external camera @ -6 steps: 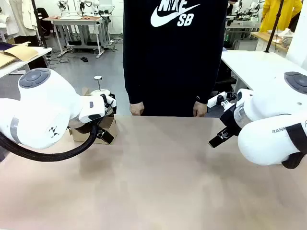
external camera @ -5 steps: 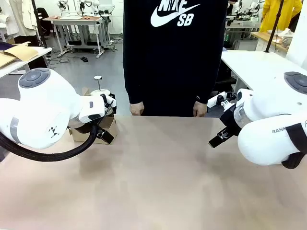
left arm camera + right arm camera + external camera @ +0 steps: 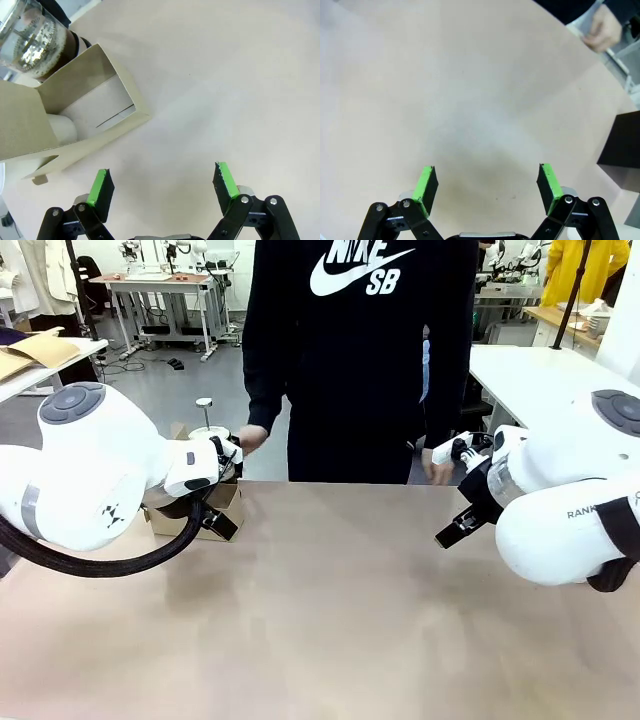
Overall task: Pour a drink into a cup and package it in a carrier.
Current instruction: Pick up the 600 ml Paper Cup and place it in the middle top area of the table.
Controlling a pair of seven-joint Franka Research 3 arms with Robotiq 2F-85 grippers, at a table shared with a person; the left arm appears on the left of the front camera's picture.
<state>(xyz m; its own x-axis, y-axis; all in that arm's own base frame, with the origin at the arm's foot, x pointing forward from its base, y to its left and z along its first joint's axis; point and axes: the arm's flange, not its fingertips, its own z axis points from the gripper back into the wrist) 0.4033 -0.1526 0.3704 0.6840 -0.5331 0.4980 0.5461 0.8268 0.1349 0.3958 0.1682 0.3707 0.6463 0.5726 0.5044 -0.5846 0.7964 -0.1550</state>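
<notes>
Jaws of the left gripper (image 3: 161, 175) and right gripper (image 3: 485, 172) stand wide open, empty, above the surface (image 3: 330, 620). Pouring looks not yet begun: the drink (image 3: 73, 45) sits in its jug (image 3: 27, 32) at the far left beside the carrier (image 3: 100, 95), which perhaps holds the cup (image 3: 62, 129). Next, the cup needs setting out upright.

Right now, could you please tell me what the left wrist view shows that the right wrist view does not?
Left wrist view: a brown cardboard carrier beside a clear glass jug of dark brown drink. Right wrist view: a person's hand by the table's far edge. Both: the beige tabletop, with the left gripper and right gripper jaws open.
</notes>
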